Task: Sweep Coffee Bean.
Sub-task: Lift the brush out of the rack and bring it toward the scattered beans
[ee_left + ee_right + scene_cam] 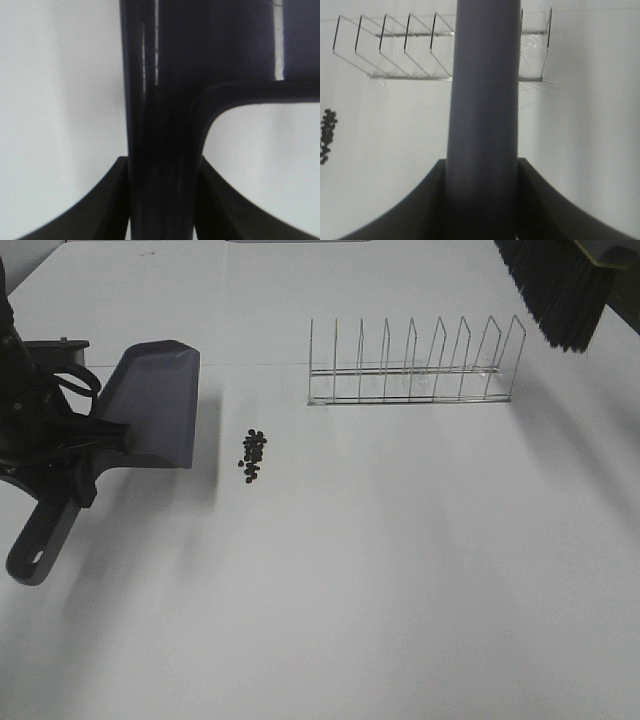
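Nearest, on my left, the left gripper (164, 200) is clenched on the handle of a dark grey plastic dustpan (155, 405), its mouth facing right across the white table (400, 590). A small cluster of tiny dark oval coffee beans (253, 455) lies near that mouth, not touching it. Behind stands a thin silver wire rack (415, 365). Far right, the right gripper (482, 200) grasps a black-bristled brush (560, 290) by its grey handle.

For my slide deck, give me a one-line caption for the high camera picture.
Left tool holds a dustpan beside a small pile of coffee beans; a brush hovers near the wire rack.
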Controlling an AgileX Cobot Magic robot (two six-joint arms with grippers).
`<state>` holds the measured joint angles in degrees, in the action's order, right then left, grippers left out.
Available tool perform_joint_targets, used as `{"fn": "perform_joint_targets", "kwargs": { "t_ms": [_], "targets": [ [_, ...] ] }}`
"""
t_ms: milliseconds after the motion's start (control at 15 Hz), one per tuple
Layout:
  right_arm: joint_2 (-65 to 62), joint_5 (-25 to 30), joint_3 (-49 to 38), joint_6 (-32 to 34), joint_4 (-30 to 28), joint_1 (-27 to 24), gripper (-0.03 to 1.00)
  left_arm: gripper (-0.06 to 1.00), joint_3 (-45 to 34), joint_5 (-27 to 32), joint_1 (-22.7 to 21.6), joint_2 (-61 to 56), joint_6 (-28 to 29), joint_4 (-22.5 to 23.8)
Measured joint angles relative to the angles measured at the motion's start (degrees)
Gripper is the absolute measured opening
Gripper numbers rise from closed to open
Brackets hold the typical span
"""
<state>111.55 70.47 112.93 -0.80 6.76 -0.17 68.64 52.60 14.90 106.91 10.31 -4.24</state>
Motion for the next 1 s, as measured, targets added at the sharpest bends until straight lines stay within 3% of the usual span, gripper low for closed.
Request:
{"fn": "perform_joint_targets", "kwargs": {
  "t_ms": [200,333,400,600,1000],
  "targets": [
    [-2.86,-4.24,-11.92,1.32,-1.6,6.93,0.28,0.32,-0.52,1.03,0.0,0.0,0.0,0.46],
    [-2.35,-9.34,-17.88,6.13,-6.02,12.61,0.28,0.32,-2.64,0.92,0.0,0.0,0.0,0.69],
    [-0.57,-12.72,-20.45,10.94,-11.29,16.39,0.28,0.32,-5.73,-0.29,0.0,0.0,0.0,0.69],
    [3.5,-15.7,-20.57,13.87,-13.41,18.79,0.28,0.32,-6.93,-3.15,0.23,0.23,0.0,-0.23],
    [9.51,-17.3,-20.57,15.7,-13.35,18.96,0.28,0.32,-6.93,-6.13,0.4,7.1,0.0,-1.55]
  ]
}}
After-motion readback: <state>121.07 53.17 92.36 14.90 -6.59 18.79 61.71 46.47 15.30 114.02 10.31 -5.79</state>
